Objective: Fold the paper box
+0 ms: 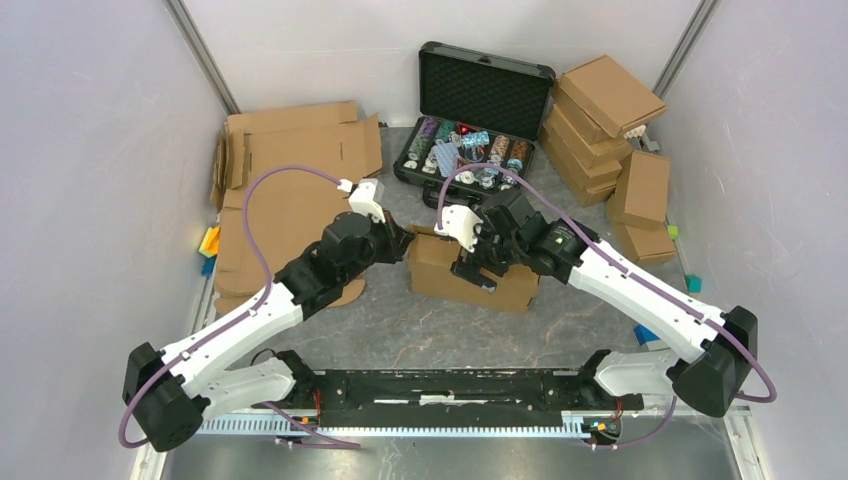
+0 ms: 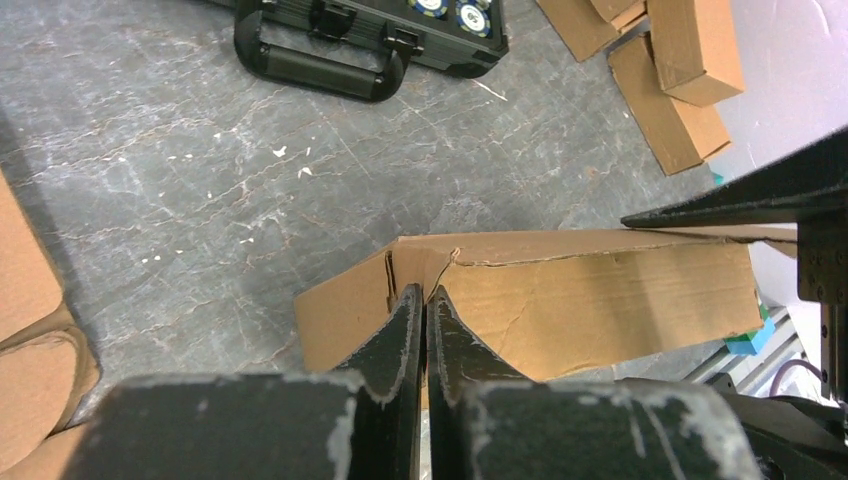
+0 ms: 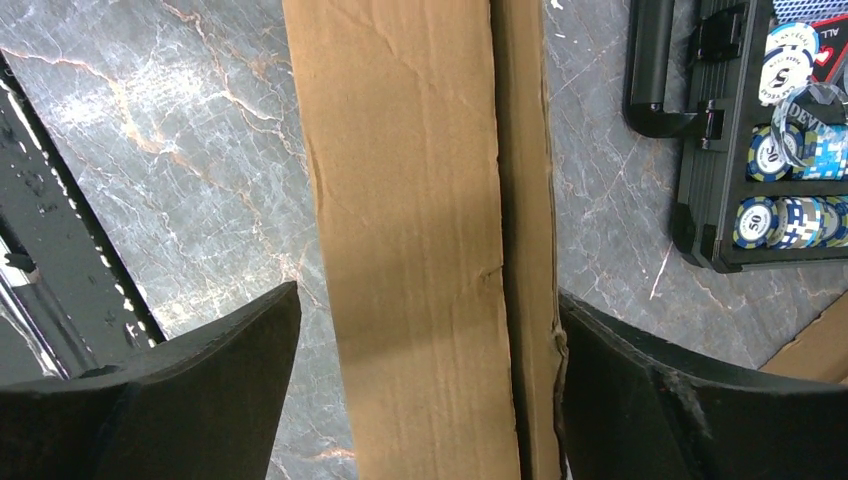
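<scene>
Left gripper [image 2: 426,296]: my jaws are clenched on the thin cardboard edge at the left end of the paper box [image 1: 432,272].
Right gripper [image 3: 428,296]: my jaws stand spread, straddling the box from above; nothing grasped.
Box position: centre of the table [image 1: 400,335], between my two wrists, lid apparently down.
Long axis: left to right, passing lengthwise through my right jaws' gap.
Nearer arm: right, directly over the box; left reaches in low from the side.
Finger contact: one right finger [image 3: 600,380] touches the box's long edge; the other stands apart.

"50" and "5" on poker chips [image 3: 757,221]
</scene>
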Motion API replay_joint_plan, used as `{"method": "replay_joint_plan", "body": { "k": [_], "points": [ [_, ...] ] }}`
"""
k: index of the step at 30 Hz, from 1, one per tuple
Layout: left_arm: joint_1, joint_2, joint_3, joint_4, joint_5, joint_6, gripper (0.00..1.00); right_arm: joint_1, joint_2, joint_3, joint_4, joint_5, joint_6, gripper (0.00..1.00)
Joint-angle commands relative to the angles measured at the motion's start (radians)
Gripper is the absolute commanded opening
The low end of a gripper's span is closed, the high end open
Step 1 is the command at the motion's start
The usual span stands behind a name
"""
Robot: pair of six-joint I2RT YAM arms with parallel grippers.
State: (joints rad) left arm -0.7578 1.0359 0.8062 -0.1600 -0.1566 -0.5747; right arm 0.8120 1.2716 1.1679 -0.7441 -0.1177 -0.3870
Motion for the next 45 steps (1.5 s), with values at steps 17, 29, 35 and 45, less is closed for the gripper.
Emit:
{"method": "replay_joint_plan", "body": {
  "k": [17, 29, 35, 45],
  "points": [
    [-0.127, -0.009, -0.123, 0.001, -0.099, 0.122, 0.02, 0.009, -0.258, 0.007, 0.077, 0.256, 0.255, 0.98],
    [-0.127, 0.020, -0.026, -0.135, -0.148, 0.094, 0.02, 0.009, -0.574, -0.199, -0.085, 0.533, 0.545, 0.95],
    [-0.127, 0.019, -0.013, -0.136, -0.134, 0.108, 0.02, 0.009, -0.655, -0.260, -0.093, 0.619, 0.627, 0.90],
    [-0.130, 0.035, 0.003, -0.134, -0.112, 0.108, 0.02, 0.009, -0.686, -0.346, -0.043, 0.665, 0.721, 0.76]
  ]
}}
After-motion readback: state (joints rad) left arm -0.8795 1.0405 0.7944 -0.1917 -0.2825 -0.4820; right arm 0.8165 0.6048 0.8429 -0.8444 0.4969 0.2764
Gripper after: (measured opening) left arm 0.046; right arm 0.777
